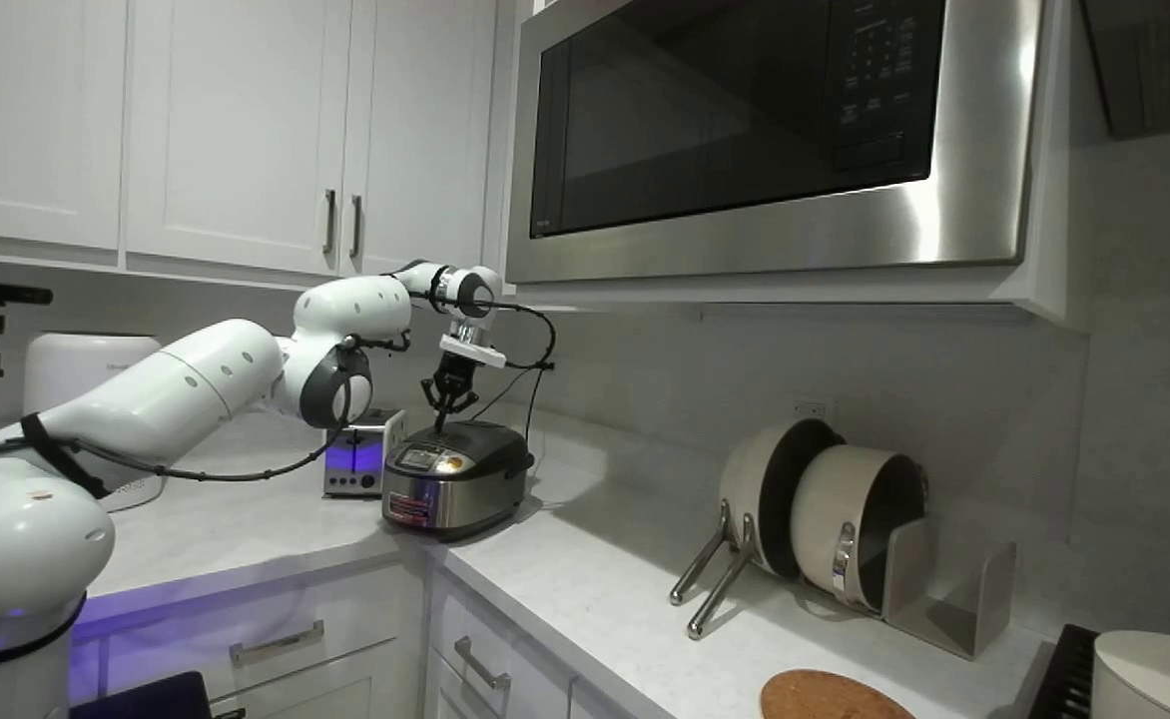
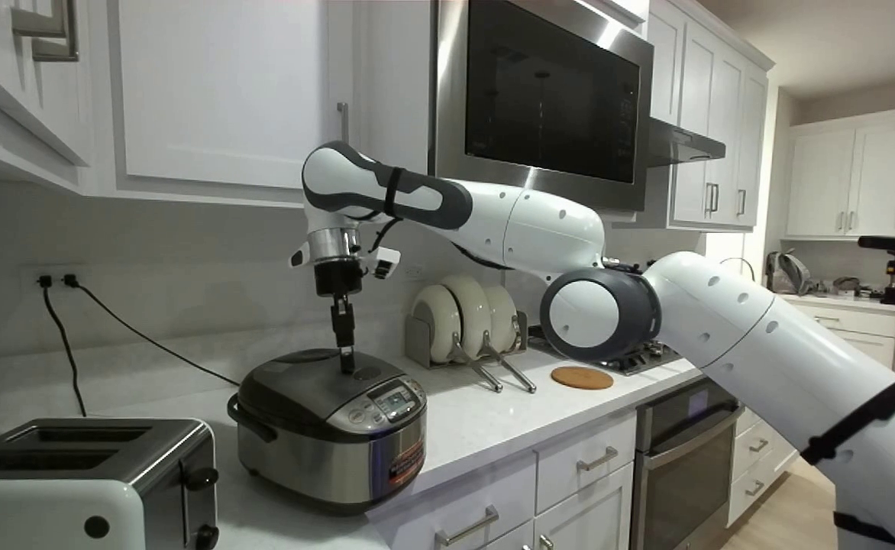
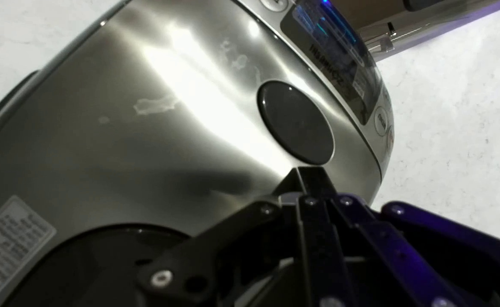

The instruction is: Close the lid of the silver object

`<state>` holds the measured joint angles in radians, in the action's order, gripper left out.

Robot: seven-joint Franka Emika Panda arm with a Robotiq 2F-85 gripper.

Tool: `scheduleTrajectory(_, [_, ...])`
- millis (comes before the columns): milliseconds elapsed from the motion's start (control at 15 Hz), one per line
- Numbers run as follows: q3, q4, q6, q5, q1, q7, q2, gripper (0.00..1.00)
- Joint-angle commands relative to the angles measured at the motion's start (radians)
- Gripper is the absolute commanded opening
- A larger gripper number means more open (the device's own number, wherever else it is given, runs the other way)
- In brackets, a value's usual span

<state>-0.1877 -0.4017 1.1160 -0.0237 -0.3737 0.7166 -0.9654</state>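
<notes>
The silver object is a rice cooker (image 1: 455,507) with a dark top, in the counter corner; it also shows in an exterior view (image 2: 318,467). Its lid (image 2: 295,382) lies down, level with the body, with no gap visible. In the wrist view the brushed silver lid (image 3: 122,140) fills much of the picture, with a dark oval button (image 3: 295,122) near the front panel. My gripper (image 3: 307,181) points down with its fingertips together and nothing between them. In both exterior views, the tips (image 1: 439,423) (image 2: 347,361) are at the lid's top near the button; whether they touch cannot be told.
A toaster (image 2: 50,496) stands beside the cooker. A pan rack (image 1: 944,589) with pans and a round cork mat (image 2: 582,377) are farther along the counter. The microwave (image 1: 775,230) and upper cabinets (image 1: 236,130) hang above. A power cord (image 2: 150,336) runs behind the cooker.
</notes>
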Motion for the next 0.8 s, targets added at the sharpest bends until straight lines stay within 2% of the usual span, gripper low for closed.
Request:
scheduleTrajectory(0, [-0.002,-0.018,0.14,-0.001,0.007,0.042,-0.03,0.0])
scheduleTrajectory(133, [0.0,-0.012,0.175,-0.005,0.001,0.037,-0.041,0.0])
scheduleTrajectory(200, [0.015,0.098,0.138,-0.004,-0.018,0.04,-0.103,0.0])
scheduleTrajectory(267, [0.003,-0.01,0.194,-0.009,-0.006,0.036,-0.047,0.0])
scheduleTrajectory(733, [0.004,-0.017,0.247,-0.01,-0.011,0.032,-0.062,0.0])
